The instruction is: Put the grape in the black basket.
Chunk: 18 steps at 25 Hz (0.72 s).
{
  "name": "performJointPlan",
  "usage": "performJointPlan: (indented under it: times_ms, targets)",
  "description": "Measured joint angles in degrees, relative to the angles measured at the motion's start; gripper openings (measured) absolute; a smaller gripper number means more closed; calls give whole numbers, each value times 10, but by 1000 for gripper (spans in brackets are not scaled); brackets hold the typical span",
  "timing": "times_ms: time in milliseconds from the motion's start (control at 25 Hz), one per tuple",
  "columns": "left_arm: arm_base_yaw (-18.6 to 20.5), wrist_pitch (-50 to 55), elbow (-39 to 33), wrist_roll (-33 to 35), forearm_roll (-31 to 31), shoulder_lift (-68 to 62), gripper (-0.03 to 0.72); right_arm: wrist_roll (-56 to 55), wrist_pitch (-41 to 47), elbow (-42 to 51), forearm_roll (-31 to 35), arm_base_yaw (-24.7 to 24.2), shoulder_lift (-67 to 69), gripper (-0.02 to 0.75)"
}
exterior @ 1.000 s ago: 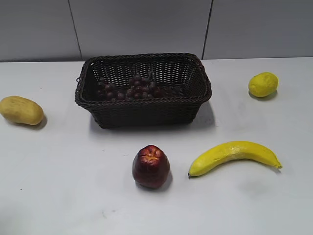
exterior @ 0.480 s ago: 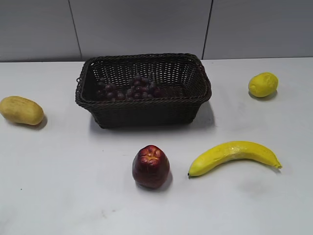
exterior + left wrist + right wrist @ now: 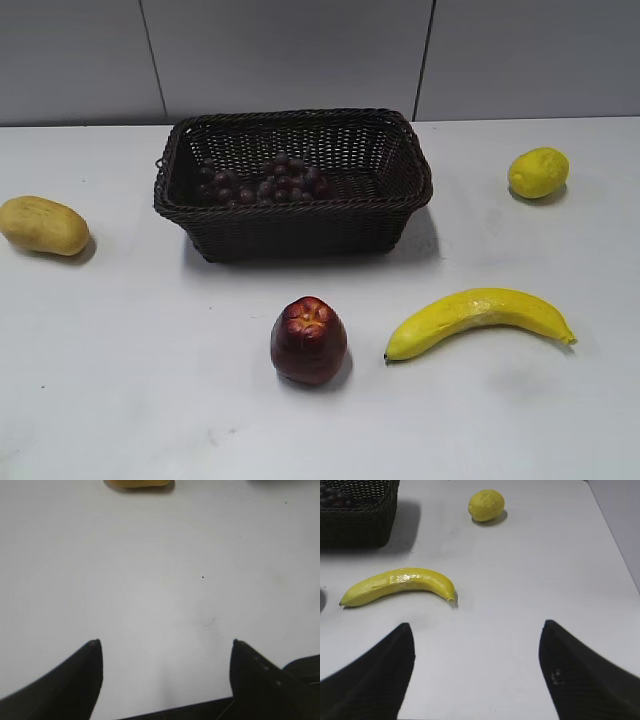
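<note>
The bunch of dark red-purple grapes (image 3: pixel 265 184) lies inside the black woven basket (image 3: pixel 300 226) at the back middle of the table. A corner of the basket (image 3: pixel 360 525) with a few grapes (image 3: pixel 332 500) shows at the top left of the right wrist view. No arm shows in the exterior view. My left gripper (image 3: pixel 165 642) is open and empty over bare white table. My right gripper (image 3: pixel 476 625) is open and empty over bare table, nearer than the banana.
A dark red apple (image 3: pixel 309 339) stands in front of the basket. A banana (image 3: pixel 480 316) (image 3: pixel 397 586) lies at the front right. A lemon (image 3: pixel 538 172) (image 3: pixel 486 505) sits at the back right. A yellow potato-like fruit (image 3: pixel 42 225) (image 3: pixel 137 483) lies at the left.
</note>
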<state>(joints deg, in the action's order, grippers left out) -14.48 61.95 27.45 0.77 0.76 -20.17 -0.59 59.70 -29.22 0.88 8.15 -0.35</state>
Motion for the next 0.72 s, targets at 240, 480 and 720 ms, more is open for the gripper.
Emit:
performJointPlan:
  times_ms: [240,480,720]
  targets:
    - [33,-1,0,0,0,34,586,0,0,0,0,0,0,589]
    - [117,-1,0,0,0,127,586,0,0,0,0,0,0,589]
    - [147,1,0,0,0,201,585,0,1,0,0,0,0,589]
